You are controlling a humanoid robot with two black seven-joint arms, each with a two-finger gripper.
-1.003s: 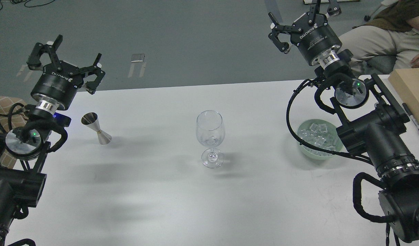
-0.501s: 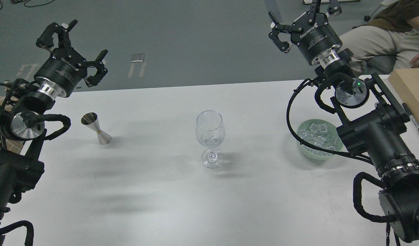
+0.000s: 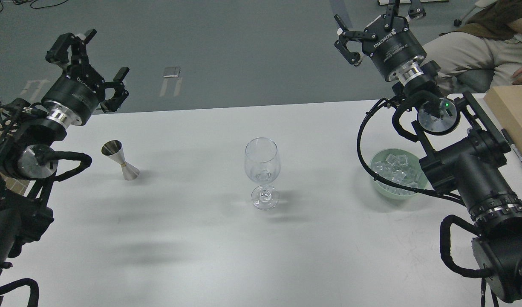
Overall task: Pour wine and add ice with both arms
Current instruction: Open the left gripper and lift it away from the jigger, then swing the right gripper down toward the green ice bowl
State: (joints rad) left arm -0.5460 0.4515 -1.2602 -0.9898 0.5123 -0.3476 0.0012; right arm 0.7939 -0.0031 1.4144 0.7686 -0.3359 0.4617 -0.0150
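A clear stemmed wine glass (image 3: 261, 170) stands upright in the middle of the white table (image 3: 192, 238). A steel double-cone jigger (image 3: 119, 160) stands at the left. A pale green bowl (image 3: 382, 186) at the right holds several clear ice cubes (image 3: 395, 169); my right arm partly covers it. No wine stream shows. My left gripper (image 3: 90, 57) is open and empty, raised above and behind the jigger. My right gripper (image 3: 373, 23) is open and empty, high beyond the table's far edge, behind the bowl.
A pale wooden block (image 3: 514, 115) with a black pen (image 3: 516, 149) beside it lies at the table's right edge. A seated person (image 3: 478, 47) is at the top right, with a hand near the block. Grey floor lies beyond the far edge.
My left arm has turned its gripper markedly, at nearly the same height and staying open. The right arm, glass, jigger and bowl have not moved.
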